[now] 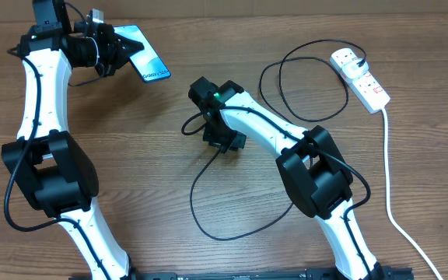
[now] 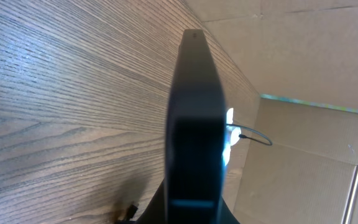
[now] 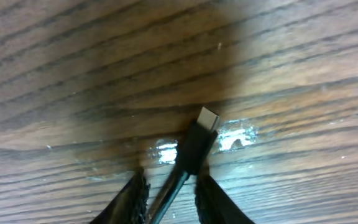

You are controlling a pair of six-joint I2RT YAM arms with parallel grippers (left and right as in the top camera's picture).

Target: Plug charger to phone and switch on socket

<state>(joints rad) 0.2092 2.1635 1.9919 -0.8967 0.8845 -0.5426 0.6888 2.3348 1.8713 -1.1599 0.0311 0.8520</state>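
With our right hand closing around the thin black charger cable behind its tip at mid tabletop and our left hand clamping the blue-screened black smartphone far left, we should square tip to port

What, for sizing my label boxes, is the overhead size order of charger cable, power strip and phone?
1. Charger cable, by spread.
2. Power strip and phone look alike; the held phone may be nearer the camera, so unranked.
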